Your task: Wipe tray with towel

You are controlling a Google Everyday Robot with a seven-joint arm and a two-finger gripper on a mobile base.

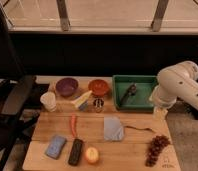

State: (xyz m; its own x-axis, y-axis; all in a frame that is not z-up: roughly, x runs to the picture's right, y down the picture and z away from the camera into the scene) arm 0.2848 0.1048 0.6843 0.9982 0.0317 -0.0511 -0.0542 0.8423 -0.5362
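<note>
Towel (113, 129) rumpled, grey-blue; jaws beside tray (144, 98)

Jaws hang just beside the tray (143, 98), towel (113, 129) apart.

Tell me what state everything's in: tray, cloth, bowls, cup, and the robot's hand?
tray: upright, a dark utensil lying inside.
towel: rumpled, lying on the wooden board, untouched.
purple bowl: upright.
orange bowl: upright.
cup: standing upright.
gripper: beside the tray's right end, away from the towel.
</note>
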